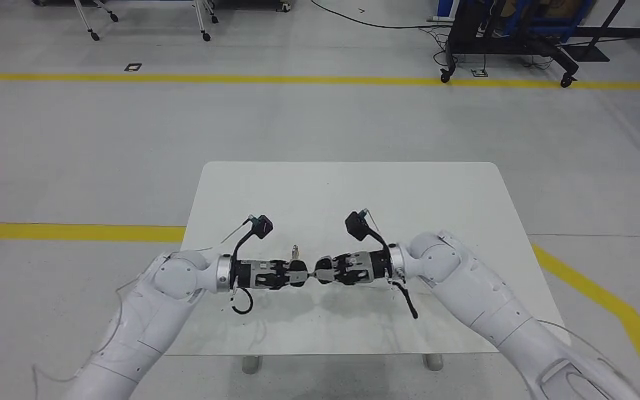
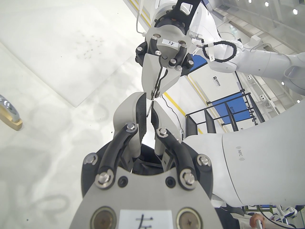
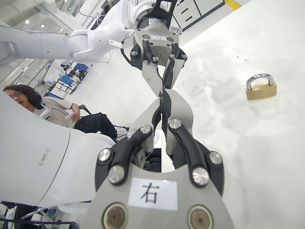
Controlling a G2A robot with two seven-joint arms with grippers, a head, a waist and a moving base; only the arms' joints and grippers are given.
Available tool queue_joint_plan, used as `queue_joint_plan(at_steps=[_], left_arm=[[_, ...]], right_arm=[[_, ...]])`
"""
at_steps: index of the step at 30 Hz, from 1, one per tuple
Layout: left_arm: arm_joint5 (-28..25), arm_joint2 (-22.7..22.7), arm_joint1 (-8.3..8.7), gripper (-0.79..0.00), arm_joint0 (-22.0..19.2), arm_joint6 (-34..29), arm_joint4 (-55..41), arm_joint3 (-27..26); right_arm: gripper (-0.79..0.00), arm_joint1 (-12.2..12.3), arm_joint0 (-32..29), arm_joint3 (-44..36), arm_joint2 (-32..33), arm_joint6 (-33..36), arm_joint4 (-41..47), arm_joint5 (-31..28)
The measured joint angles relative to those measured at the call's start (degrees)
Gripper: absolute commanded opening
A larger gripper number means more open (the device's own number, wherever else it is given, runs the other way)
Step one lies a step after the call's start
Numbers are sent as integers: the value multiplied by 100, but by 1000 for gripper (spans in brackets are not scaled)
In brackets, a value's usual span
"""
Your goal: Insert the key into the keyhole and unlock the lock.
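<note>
One brass padlock [image 3: 261, 88] with its shackle seated stands upright on the one white table [image 1: 440, 200]. Near it, on the robot's side and raised above the tabletop, the two grippers meet tip to tip. The right gripper [image 3: 162, 113] is to the padlock's right and the left gripper [image 2: 149, 114] is close in front of it. The single key [image 2: 150, 107], seen edge-on as a thin blade, is pinched at one end in the right gripper's closed jaws, well clear of the padlock; its other end reaches into the left gripper, whose grip on it I cannot tell.
</note>
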Motion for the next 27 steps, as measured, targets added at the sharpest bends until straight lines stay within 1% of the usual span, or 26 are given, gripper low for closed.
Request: queue_joint_plan(at_steps=[1, 2, 6, 9, 12, 14, 16, 19, 20, 23, 27], left_arm=[[-1, 7, 3, -219, -4, 1, -12, 3], [0, 14, 5, 0, -7, 0, -22, 5], [51, 19, 10, 0, -38, 29, -92, 36], [52, -105, 21, 0, -51, 234, -317, 121], [24, -299, 40, 0, -38, 500, -655, 233], [29, -415, 61, 0, -42, 704, -438, 277], [88, -469, 70, 0, -25, 1026, 96, 233], [489, -461, 53, 0, 76, 1937, 1475, 12], [764, -397, 35, 0, 141, 2393, 2181, -136], [1454, -86, -42, 0, 351, 3392, 3670, -467], [2100, 292, -147, -3, 362, 4029, 4737, -490]], right_arm=[[-785, 4, -8, 8, 7, -12, 14, -8], [-785, 6, -18, 10, 11, -26, 39, -21], [-785, 21, -31, 81, 52, -62, 176, -61], [-785, 61, -33, 164, 193, -158, 212, -105], [-785, 158, -143, 222, 504, -351, 215, -226], [-785, 256, -289, 202, 821, -555, 155, -310], [-785, 348, -477, 126, 1130, -753, 109, -403], [-785, 500, -857, -87, 1658, -1051, 8, -452], [-785, 553, -1019, -204, 1865, -1176, -49, -440], [-785, 658, -1435, -551, 2338, -1509, -197, -438], [-785, 734, -1907, -949, 2814, -1939, -360, -397]])
